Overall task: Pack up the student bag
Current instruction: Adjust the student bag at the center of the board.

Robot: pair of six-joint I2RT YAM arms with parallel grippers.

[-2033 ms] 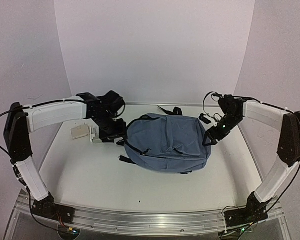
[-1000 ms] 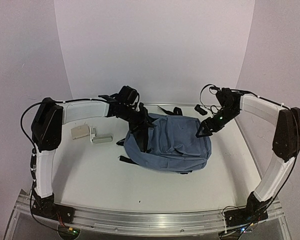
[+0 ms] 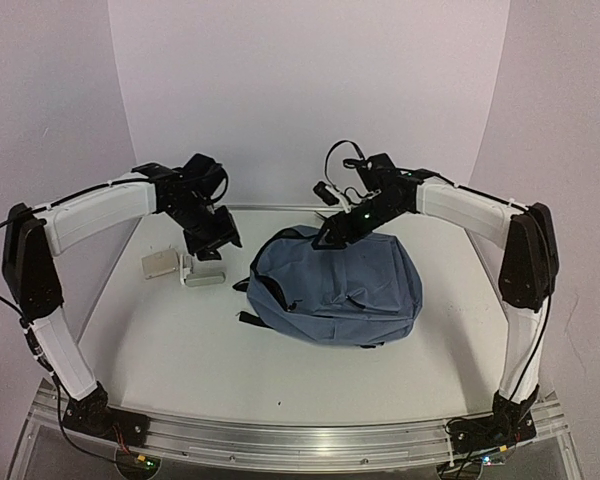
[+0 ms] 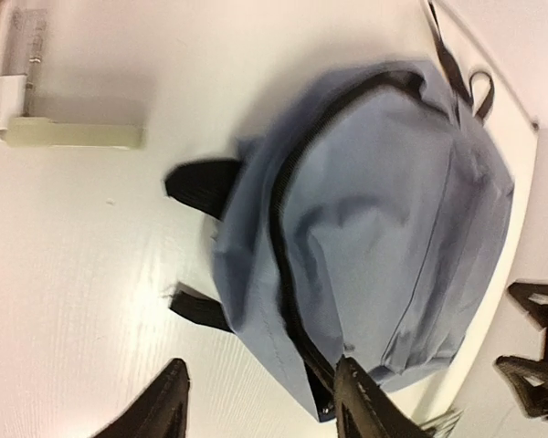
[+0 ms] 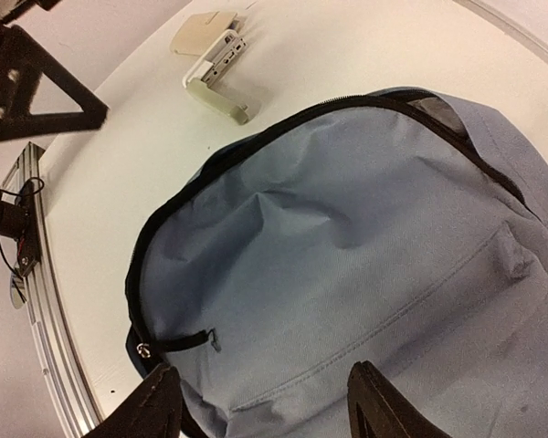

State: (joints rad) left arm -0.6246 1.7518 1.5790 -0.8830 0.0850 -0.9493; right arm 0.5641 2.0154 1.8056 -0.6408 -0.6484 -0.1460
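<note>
Both jaws wide, empty; right pair above student bag (image 3: 350, 290)

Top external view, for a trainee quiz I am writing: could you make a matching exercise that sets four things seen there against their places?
Things
1. large blue-grey fabric backpack
2. left gripper
3. right gripper
4. small beige and white items

Places
A. over the backpack's far edge, jaws apart
B. resting on the table, left of the backpack
C. lying flat in the middle of the table
D. raised off the table near the small items, jaws apart

Pairs: 1-C; 2-D; 3-A; 4-B
</note>
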